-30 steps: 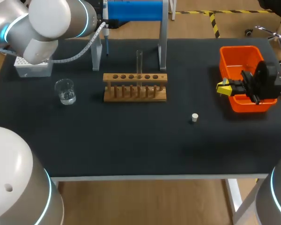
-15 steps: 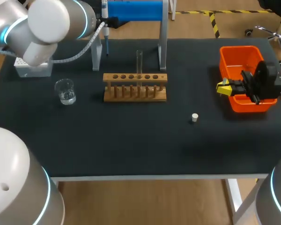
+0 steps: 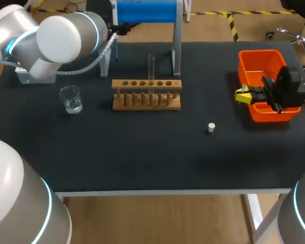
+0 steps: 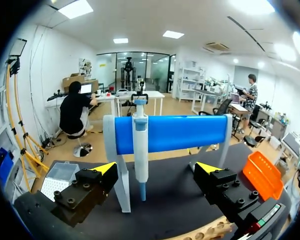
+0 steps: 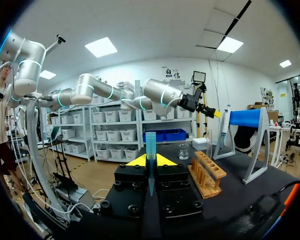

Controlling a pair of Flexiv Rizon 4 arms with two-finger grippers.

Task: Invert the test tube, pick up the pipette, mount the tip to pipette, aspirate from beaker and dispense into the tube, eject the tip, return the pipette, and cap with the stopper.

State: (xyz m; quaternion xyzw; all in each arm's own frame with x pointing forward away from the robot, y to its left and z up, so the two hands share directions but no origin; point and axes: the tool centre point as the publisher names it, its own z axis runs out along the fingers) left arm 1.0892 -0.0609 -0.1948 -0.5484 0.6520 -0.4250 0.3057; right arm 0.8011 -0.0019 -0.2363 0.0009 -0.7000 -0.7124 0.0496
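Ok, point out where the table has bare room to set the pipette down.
Widest bare stretch: the front of the table, from the rack and stopper to the near edge. A second gap lies between the rack and the orange bin. It is crowded at the back left, around the beaker, pipette stand and left arm.

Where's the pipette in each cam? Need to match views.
Head view: pipette hangs at the left end of the blue bar, far side of the table, partly behind the left arm.
Left wrist view: pipette hangs on the blue bar, straight ahead of the open left pincer.
Right wrist view: pipette is small, beyond the wooden rack, beside the blue bar.
Shared landmark: the blue bar.
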